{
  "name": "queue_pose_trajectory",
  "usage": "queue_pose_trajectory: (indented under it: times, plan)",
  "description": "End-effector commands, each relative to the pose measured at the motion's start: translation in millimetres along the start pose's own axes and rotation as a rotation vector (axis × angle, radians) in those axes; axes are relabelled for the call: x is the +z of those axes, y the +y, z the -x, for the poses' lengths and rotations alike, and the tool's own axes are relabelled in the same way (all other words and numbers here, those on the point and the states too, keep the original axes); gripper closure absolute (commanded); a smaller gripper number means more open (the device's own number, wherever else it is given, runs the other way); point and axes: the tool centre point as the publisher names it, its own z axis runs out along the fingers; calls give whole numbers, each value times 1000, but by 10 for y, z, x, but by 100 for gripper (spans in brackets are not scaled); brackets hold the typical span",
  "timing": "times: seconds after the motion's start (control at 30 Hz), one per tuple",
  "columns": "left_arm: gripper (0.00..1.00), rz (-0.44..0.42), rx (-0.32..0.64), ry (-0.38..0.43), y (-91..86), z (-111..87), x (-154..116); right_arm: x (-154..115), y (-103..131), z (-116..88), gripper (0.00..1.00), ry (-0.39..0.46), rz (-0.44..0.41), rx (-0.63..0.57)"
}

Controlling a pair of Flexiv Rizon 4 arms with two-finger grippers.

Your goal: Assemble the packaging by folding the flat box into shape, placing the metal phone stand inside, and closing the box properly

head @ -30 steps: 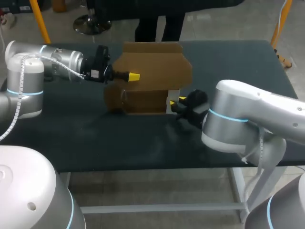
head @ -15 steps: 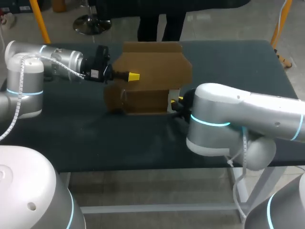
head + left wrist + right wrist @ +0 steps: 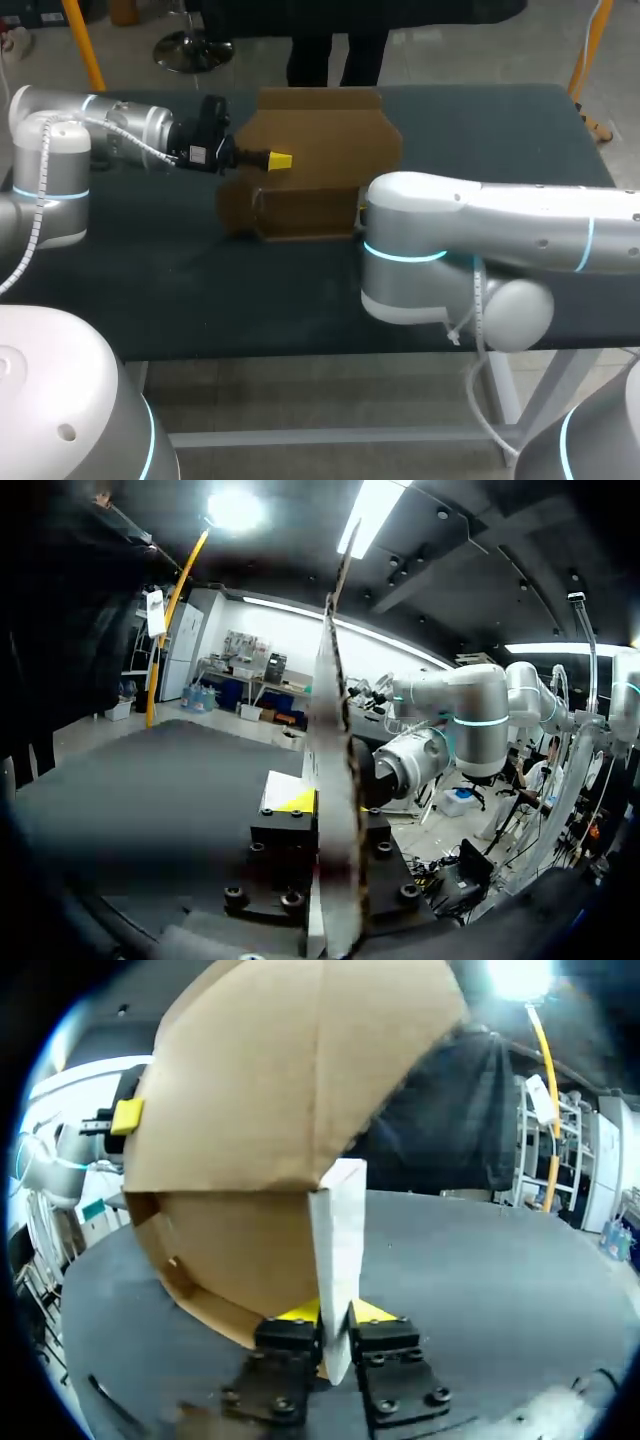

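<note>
Folding stage: the cardboard box (image 3: 320, 150) is sitting half-formed mid-surface (image 3: 180, 290). My left hand (image 3: 281, 160) is clamping its back panel (image 3: 335, 780), and the right hand (image 3: 335, 1315) is pinching a side flap (image 3: 338, 1220). Next it probably needs the walls squared up. No phone stand showing.

Box (image 3: 330, 140) matt brown cardboard; table (image 3: 200, 290) dark matt; right arm (image 3: 480, 215) glossy white.

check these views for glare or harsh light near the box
Left wrist view: strong overhead glare, the box edge-on and pale against it. Right wrist view: glare beyond the box, its inner face shaded. Head view: even light, no glare on the box.
</note>
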Motion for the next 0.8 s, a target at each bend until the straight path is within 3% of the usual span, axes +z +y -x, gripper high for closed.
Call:
queue_pose_trajectory:
  times: [0.03,0.07,0.1,0.53,0.57,0.6,0.63,0.67,0.8]
  plan:
    - [100,2,0,5,48,15,45,80,76,-89,91,-119,-33,5]
    - [100,2,0,5,48,15,45,80,78,-86,98,-119,-34,5]
    - [100,2,0,5,48,15,45,78,82,-82,100,-118,-35,6]
    - [100,29,21,-11,26,-23,59,-25,108,-78,100,-104,-60,-28]
    - [92,33,26,-15,18,-41,63,-36,111,-80,100,-104,-60,-29]
    - [67,42,32,-26,10,-59,66,-47,113,-81,100,-105,-62,-32]
    - [29,51,38,-32,5,-75,72,-59,114,-81,100,-105,-63,-34]
    - [0,62,44,-36,1,-91,76,-73,116,-78,100,-103,-63,-36]
    - [0,92,66,-67,-6,-157,81,-123,119,-54,100,-66,-63,-34]
